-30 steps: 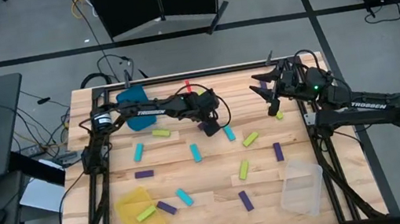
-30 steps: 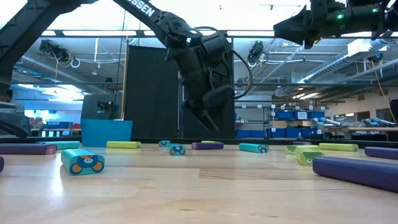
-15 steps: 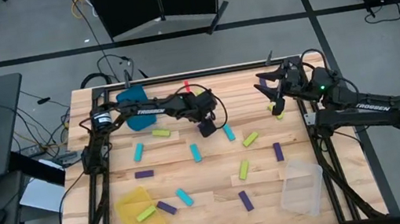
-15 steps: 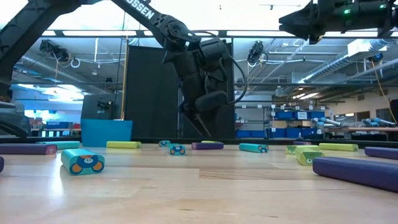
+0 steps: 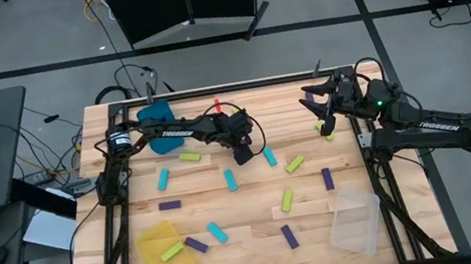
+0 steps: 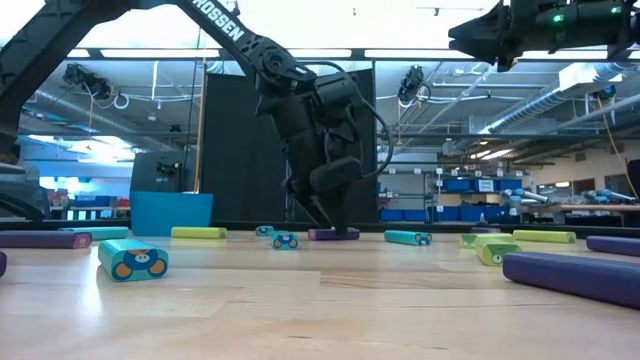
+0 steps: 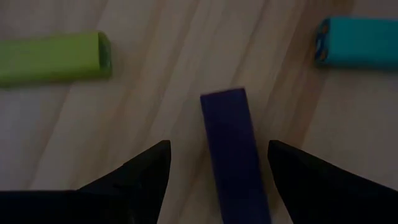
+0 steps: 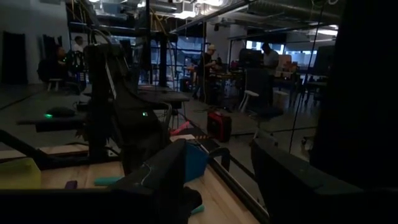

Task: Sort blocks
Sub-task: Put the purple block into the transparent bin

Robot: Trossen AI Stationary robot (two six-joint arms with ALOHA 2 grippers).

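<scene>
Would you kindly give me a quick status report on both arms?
Left tool open, low, straddling purple block. Right tool open, raised at far right edge. Nothing in the way.

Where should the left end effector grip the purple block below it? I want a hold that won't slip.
Across the two long sides of the purple block, near mid-length, coming straight down from above. It lies flat on the table, and the open left end effector already straddles it, one finger on each side.
</scene>
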